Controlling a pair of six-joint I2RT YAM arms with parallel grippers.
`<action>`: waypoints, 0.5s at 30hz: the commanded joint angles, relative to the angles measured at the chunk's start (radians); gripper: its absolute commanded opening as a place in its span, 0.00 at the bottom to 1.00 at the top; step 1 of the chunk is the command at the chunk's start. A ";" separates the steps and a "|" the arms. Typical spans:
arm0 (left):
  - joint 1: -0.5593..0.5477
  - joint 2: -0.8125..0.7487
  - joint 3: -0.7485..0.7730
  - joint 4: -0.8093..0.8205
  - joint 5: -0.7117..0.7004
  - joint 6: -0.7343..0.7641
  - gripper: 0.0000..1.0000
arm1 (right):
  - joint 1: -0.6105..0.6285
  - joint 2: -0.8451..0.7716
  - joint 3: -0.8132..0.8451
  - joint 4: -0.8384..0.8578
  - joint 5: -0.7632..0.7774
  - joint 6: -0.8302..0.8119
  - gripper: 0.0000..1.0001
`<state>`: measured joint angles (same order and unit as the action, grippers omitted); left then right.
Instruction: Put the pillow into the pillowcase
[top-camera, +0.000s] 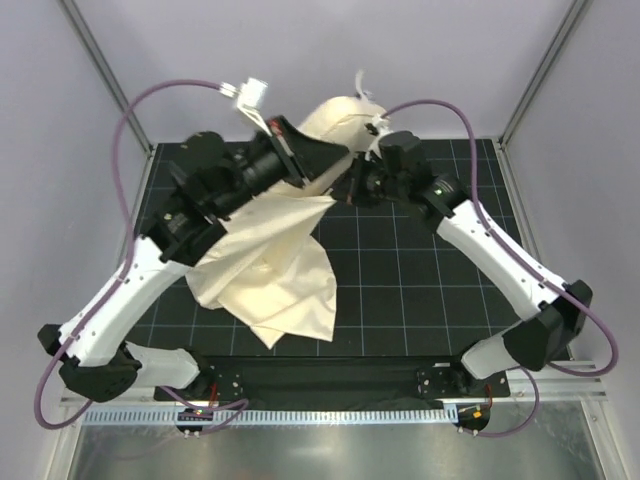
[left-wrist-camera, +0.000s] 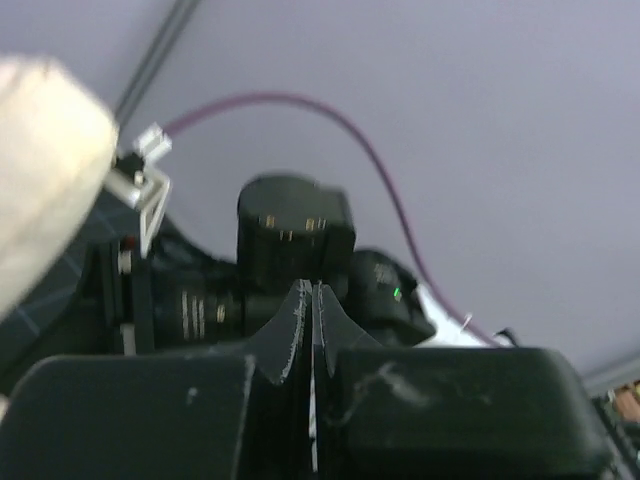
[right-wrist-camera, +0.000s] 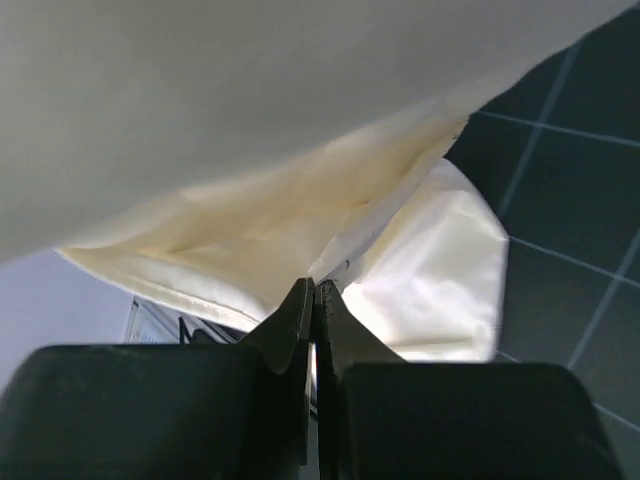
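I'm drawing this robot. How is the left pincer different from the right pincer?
The right pincer meets the cream pillowcase at its tips; the left pincer has none at its tips, just the right arm ahead. The pillowcase hangs under the left arm toward the mat; the right arm is over bare mat. Both pincers are shut and raised.

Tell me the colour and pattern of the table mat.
The mat is black with a thin pale grid, clearest in the top external view.
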<state>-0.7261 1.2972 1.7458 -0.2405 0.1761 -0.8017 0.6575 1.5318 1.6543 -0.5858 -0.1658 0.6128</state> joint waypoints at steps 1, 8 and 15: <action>-0.146 0.019 -0.155 -0.023 -0.142 0.078 0.00 | -0.076 -0.171 -0.207 0.185 -0.057 0.048 0.04; -0.375 -0.012 -0.586 0.136 -0.371 0.027 0.00 | -0.148 -0.346 -0.767 0.369 -0.087 0.048 0.04; -0.368 -0.035 -0.491 -0.069 -0.604 0.201 0.25 | -0.148 -0.377 -1.025 0.484 -0.060 0.100 0.04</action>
<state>-1.1061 1.3209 1.1206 -0.2947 -0.2550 -0.7185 0.5079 1.2018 0.6754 -0.2550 -0.2287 0.6827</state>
